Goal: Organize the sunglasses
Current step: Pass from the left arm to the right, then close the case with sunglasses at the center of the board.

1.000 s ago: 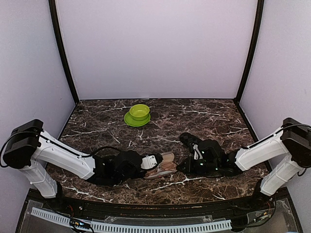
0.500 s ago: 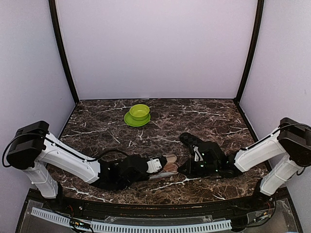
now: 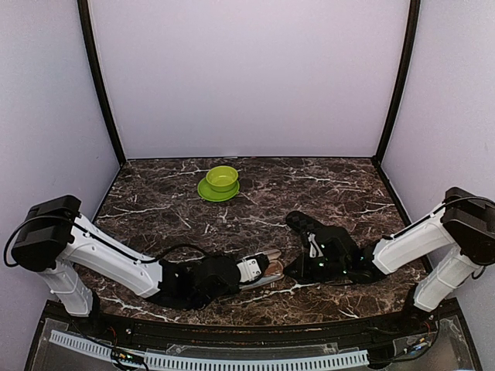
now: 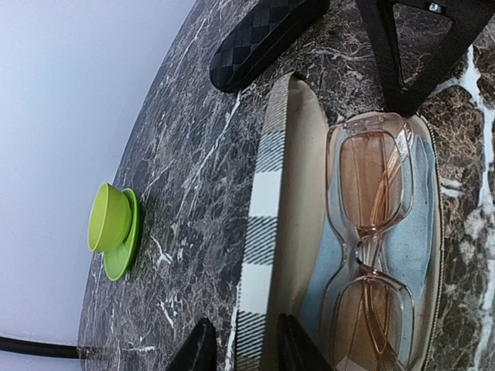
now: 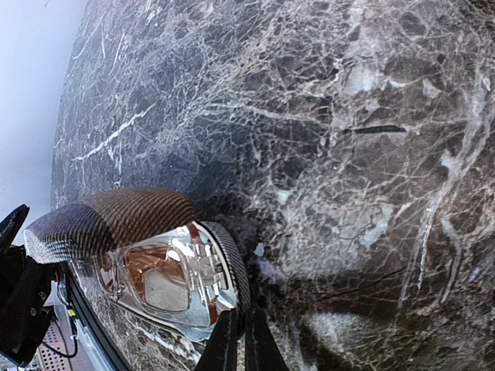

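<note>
The reddish-brown sunglasses (image 4: 373,232) lie folded inside the open brown-and-beige striped case (image 4: 259,193), on its pale blue lining. My left gripper (image 4: 246,328) straddles the case's lid, one finger on each side, partly open. My right gripper (image 5: 240,321) is shut on the case's rim at the opposite end, with the sunglasses (image 5: 158,274) just beyond. In the top view both grippers, left (image 3: 257,269) and right (image 3: 292,268), meet at the case (image 3: 268,270) near the table's front middle. The black wire-frame sunglasses are not in view.
The black bumpy case (image 3: 304,222) lies just behind my right gripper and shows in the left wrist view (image 4: 263,39). A green bowl on a green saucer (image 3: 220,182) stands at the back centre. Walls close in the table on three sides.
My left gripper has moved right, up to the striped case, and the case now looks lower and flatter. The right arm has hardly moved.
</note>
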Controlling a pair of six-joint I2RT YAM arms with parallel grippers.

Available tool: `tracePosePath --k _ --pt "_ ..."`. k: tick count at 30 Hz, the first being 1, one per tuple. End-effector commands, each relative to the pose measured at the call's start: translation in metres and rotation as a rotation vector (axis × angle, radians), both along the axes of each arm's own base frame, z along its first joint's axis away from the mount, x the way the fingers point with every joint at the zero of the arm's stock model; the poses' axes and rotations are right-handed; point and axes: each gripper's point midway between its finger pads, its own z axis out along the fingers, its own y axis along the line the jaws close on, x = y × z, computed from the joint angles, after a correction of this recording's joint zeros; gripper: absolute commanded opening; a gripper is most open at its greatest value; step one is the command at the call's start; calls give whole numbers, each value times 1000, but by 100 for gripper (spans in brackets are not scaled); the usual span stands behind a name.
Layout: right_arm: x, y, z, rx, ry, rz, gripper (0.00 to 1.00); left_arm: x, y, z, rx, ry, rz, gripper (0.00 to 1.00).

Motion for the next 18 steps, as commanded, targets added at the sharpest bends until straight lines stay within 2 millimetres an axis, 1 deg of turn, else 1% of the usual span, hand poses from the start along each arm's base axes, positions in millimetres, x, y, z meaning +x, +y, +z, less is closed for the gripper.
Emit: tracePosePath --k 1,7,12,18 --pt "3 3 -1 -25 -21 5 6 -5 -4 6 -15 3 14 32" --pt "5 5 2 -42 -35 11 5 -13 -7 4 -18 29 -2 41" --pt "6 6 4 -56 -46 15 5 -17 -10 6 -41 53 -15 47" --pt "6 10 5 -59 -52 29 5 -16 -10 8 -37 50 -11 48"
